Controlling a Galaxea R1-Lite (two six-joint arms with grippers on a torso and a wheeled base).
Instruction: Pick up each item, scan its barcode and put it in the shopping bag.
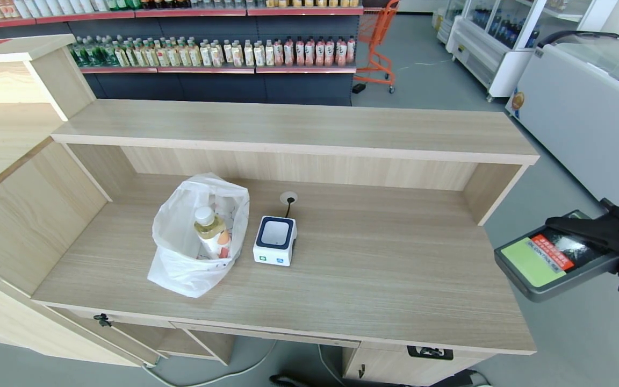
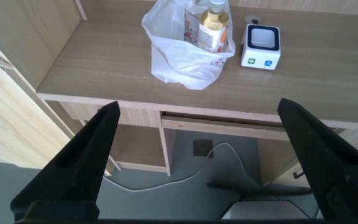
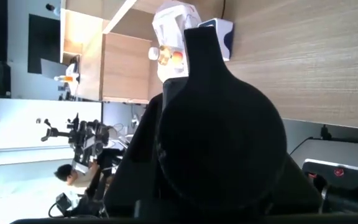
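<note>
Head view: a bag [image 1: 180,258] with a bottle [image 1: 210,228] upright in it sits on the tabletop [image 1: 384,269], just beside the scanner [image 1: 275,240]. Off the tabletop's right edge, the right end effector [image 1: 610,236] grips a flat dark pack [image 1: 546,258]. Left wrist view: the left end effector [image 2: 199,109] gapes wide, holding nothing, out in front of the tabletop's front edge. Right wrist view: a dark round shape [image 3: 219,137] hides the fingers, with bag and scanner beyond it.
</note>
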